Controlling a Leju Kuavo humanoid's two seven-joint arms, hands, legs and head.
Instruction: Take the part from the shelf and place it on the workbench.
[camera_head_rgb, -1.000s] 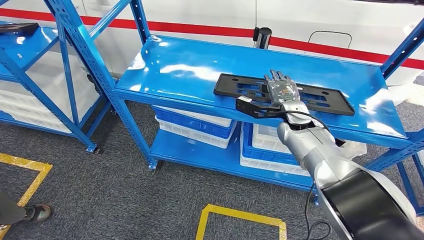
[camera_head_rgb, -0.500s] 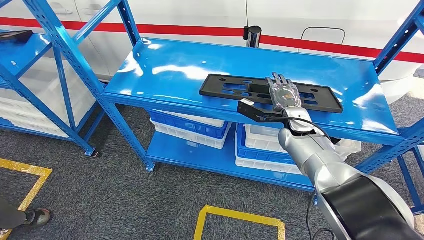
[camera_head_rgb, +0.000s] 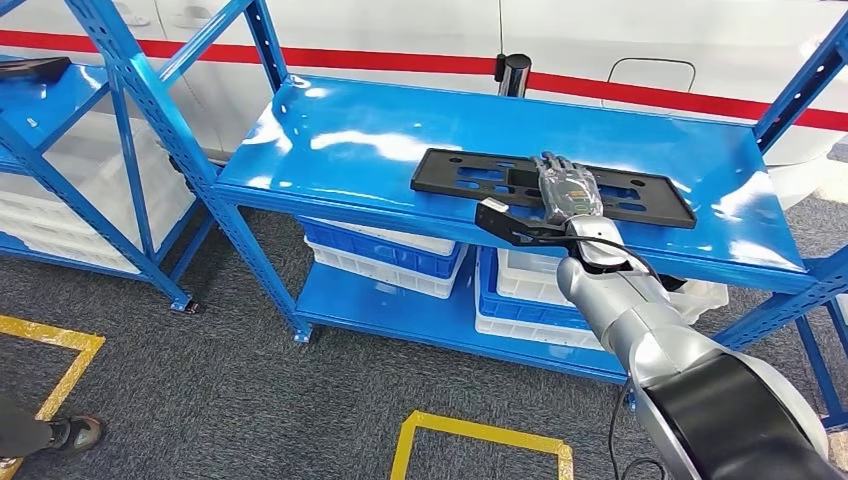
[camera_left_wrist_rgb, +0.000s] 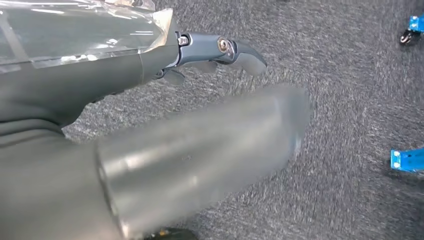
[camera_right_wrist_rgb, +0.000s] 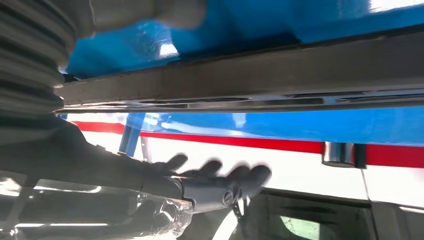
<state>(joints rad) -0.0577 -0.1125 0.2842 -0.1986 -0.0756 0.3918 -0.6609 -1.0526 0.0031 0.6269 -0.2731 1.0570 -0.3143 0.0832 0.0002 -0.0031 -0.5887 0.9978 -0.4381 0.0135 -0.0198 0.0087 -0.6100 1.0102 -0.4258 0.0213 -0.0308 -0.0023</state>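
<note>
A flat black part (camera_head_rgb: 470, 178) with cut-outs lies on the top board of the blue shelf (camera_head_rgb: 340, 140), close to its front edge. My right hand (camera_head_rgb: 568, 192) reaches over the part's middle, fingers stretched out flat above it. The right wrist view shows the part's edge (camera_right_wrist_rgb: 280, 70) as a dark bar running between the thumb and the fingers (camera_right_wrist_rgb: 220, 175) of my right hand (camera_right_wrist_rgb: 200, 190), with a gap on the finger side. My left hand (camera_left_wrist_rgb: 100, 75) hangs over the grey carpet and holds nothing.
White and blue crates (camera_head_rgb: 385, 250) fill the lower shelf board. A second blue rack (camera_head_rgb: 60, 100) stands to the left. A white car and a red barrier belt are behind the shelf. Yellow floor lines (camera_head_rgb: 480, 435) and a person's shoe (camera_head_rgb: 70, 430) lie near me.
The camera has shifted a little, so the whole scene slid sideways. My right hand has stayed over the part's middle, with no clear change in its fingers.
</note>
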